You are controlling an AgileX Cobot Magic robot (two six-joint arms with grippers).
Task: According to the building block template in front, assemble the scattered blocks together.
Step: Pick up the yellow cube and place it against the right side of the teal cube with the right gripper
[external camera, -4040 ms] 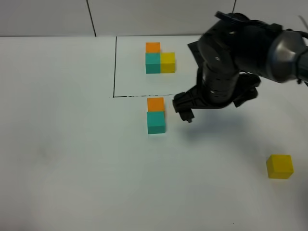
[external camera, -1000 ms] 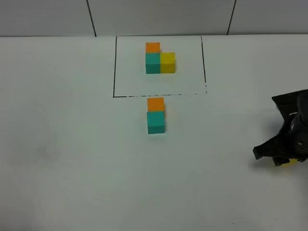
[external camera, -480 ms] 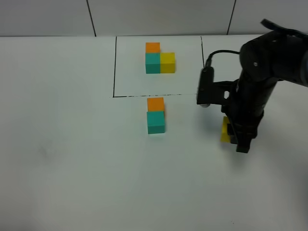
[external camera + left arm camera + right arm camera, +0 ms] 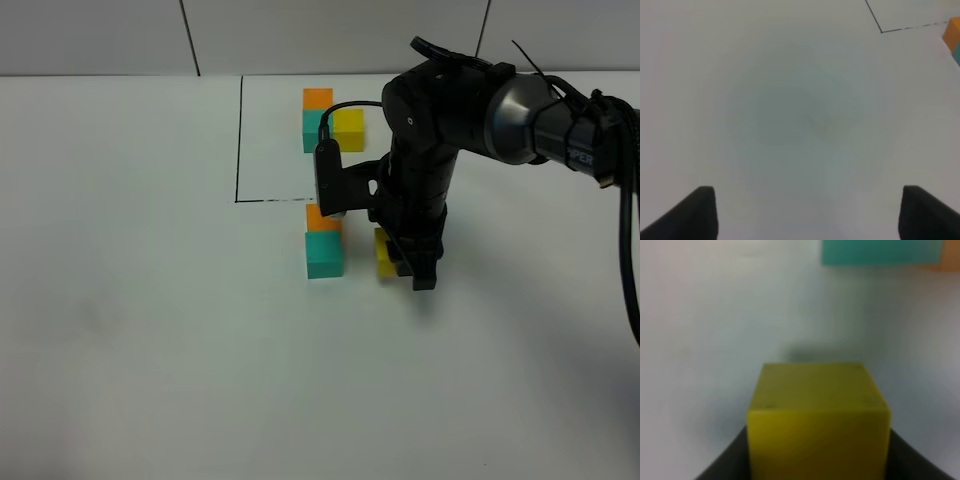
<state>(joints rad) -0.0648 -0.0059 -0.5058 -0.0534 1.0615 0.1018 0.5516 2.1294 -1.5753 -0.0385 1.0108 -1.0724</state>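
The building block template, a joined orange (image 4: 317, 98), teal (image 4: 312, 133) and yellow (image 4: 349, 130) cluster, sits inside the black drawn frame (image 4: 238, 140) at the back. In front of the frame a loose orange cube (image 4: 320, 220) touches a loose teal cube (image 4: 324, 255). My right gripper (image 4: 402, 262) is shut on the loose yellow cube (image 4: 385, 255), held just right of the teal cube with a small gap. In the right wrist view the yellow cube (image 4: 818, 420) fills the space between the fingers, with the teal cube (image 4: 880, 252) beyond. My left gripper (image 4: 812, 215) is open and empty over bare table.
The right arm (image 4: 440, 120) reaches over the frame's right half and its cable covers part of the template's teal cube. The left wrist view shows the frame's corner line (image 4: 905, 27) and the loose orange cube (image 4: 954, 32) at its edge.
My right gripper closed on the yellow cube at the table's right side and carried it left to beside the teal cube. The orange and teal pair has not moved.
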